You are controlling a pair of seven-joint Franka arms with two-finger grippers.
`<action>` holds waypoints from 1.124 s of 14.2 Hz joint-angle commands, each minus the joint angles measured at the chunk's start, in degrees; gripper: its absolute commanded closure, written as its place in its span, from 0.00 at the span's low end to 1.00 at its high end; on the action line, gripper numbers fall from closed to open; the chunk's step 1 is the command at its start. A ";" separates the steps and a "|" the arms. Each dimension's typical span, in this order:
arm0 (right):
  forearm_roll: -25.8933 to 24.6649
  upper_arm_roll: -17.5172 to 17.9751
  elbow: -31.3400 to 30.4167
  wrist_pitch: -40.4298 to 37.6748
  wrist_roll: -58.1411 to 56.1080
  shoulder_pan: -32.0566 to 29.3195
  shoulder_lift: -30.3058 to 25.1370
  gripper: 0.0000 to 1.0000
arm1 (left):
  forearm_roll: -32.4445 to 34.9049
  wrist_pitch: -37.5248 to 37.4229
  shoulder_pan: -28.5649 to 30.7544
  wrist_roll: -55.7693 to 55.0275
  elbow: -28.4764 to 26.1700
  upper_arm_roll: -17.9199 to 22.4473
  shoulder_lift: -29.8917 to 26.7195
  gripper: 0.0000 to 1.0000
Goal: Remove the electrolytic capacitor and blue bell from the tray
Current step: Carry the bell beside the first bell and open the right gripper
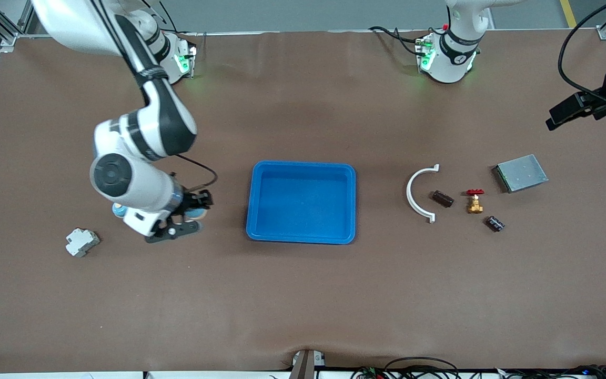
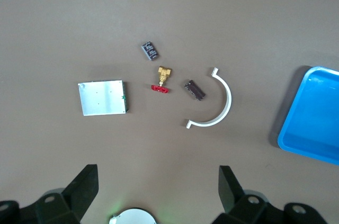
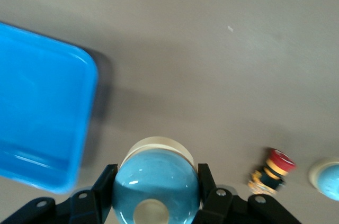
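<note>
Brown table, right gripper jaws clamping upright blue bell, left gripper jaws spread

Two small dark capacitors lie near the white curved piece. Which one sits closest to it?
The brown capacitor inside the white curved piece; the other capacitor lies past the brass valve.

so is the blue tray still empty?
Empty. The front view shows the blue tray with a bare floor; the right gripper is shut on the blue bell beside it.

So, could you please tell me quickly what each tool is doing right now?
Left tool: open, empty, up over the table's left-arm end.
Right tool: shut on the blue bell.
</note>
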 commanded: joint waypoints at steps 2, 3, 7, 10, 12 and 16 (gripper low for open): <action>0.75 1.08 -15.01 8.08 -8.91 -5.21 -7.81 0.93 | -0.67 2.20 -1.33 3.84 -4.94 1.51 -4.22 0.00; 0.75 0.99 -18.35 11.68 -10.58 -6.01 -8.52 0.93 | -0.49 2.29 -1.24 4.20 -5.21 1.33 -4.32 0.00; 0.66 0.99 -25.59 24.00 -13.58 -7.59 -7.65 0.93 | 0.21 2.29 -0.19 4.29 -7.58 -1.91 -5.28 0.00; 0.57 0.90 -25.25 27.09 -13.67 -7.68 -5.10 0.93 | 1.44 2.38 0.17 6.99 -7.41 -2.54 -5.28 0.00; 0.57 0.90 -24.54 30.07 -13.58 -7.60 -2.39 0.93 | 2.32 2.29 0.26 8.42 -7.14 -2.89 -5.28 0.00; 0.57 0.90 -21.30 32.02 -13.06 -7.07 3.07 0.93 | 2.15 1.85 0.08 10.43 -5.92 -2.36 -4.67 0.00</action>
